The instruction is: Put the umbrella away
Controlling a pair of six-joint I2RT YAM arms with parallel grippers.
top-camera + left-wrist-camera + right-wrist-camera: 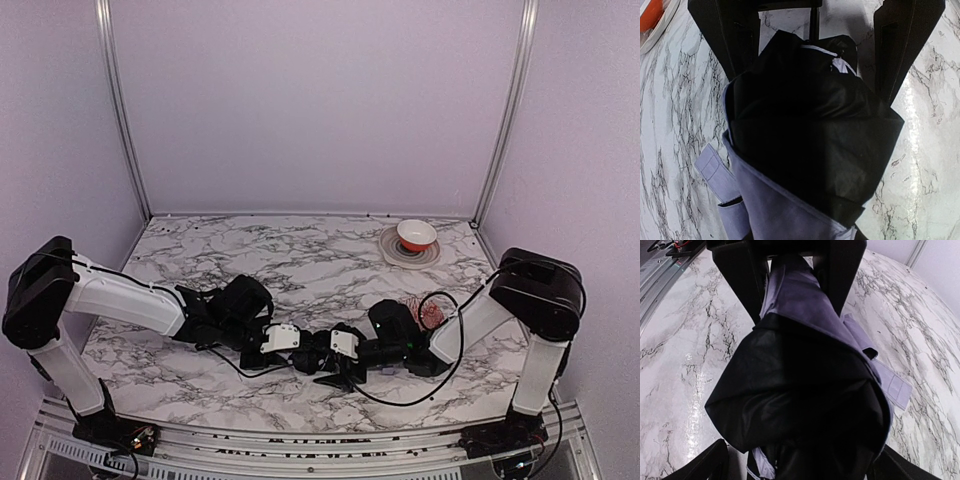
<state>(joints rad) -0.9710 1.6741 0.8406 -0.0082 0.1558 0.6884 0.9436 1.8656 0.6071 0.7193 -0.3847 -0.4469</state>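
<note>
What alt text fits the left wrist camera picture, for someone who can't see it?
A collapsed umbrella, black underside and lavender fabric, fills the frame between the left end effector's two dark fingers, over a marble table.

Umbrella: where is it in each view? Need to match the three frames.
Top external: the umbrella is a small dark bundle, low centre.
Left wrist: umbrella fills the middle, black fabric, lavender at lower left.
Right wrist: umbrella fills the middle, lavender at top, black below.
Shared landmark: the marble table beneath it.
</note>
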